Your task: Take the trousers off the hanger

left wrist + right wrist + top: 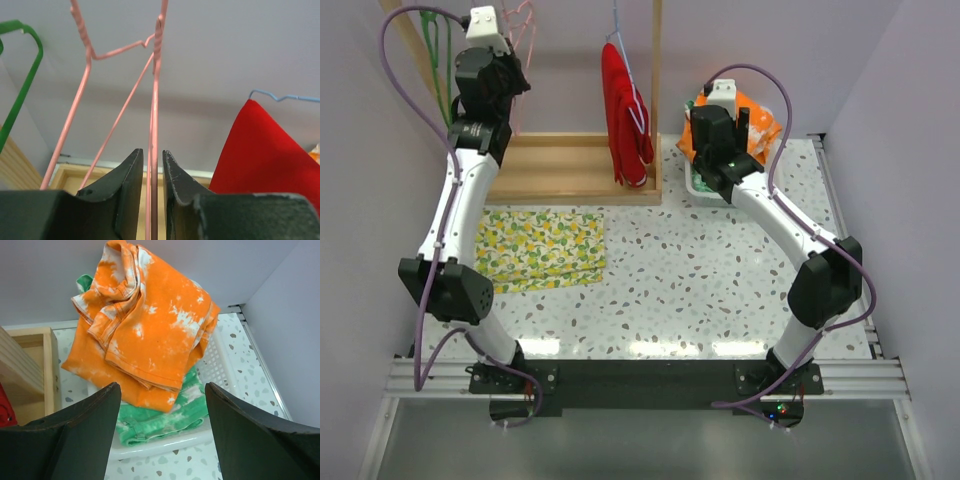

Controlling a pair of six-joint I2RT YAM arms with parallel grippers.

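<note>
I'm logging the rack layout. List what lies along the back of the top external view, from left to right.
green hanger → pink hanger → red trousers → orange trousers

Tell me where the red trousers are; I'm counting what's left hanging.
In the top view, the red trousers hang on a blue hanger at back centre, left of the basket.
</note>
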